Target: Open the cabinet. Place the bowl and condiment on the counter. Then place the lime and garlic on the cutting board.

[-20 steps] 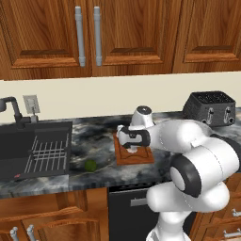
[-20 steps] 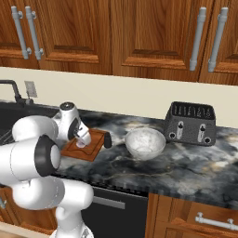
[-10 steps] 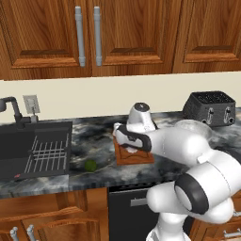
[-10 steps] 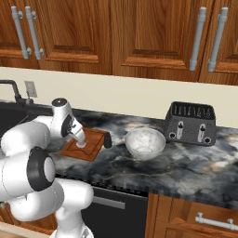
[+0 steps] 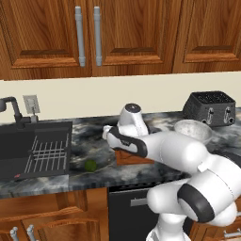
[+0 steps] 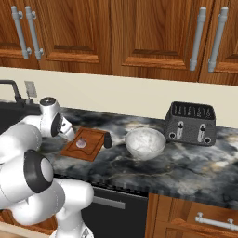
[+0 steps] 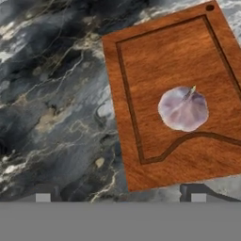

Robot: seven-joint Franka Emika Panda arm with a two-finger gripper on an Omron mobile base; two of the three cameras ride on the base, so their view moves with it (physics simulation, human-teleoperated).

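The small round green lime [image 5: 90, 165] lies on the marbled black bench [image 5: 89, 141] beside the sink: light, firm, likely to roll. Grip across its middle. The hand [image 7: 120, 197] hovers spread, empty.

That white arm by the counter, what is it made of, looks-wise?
The arm is a chain of fat, rounded, glossy white segments with dark grey to black bands and round caps at the joints. No cables or markings show. Its tool ends in two small dark fingertips with pale square pads.
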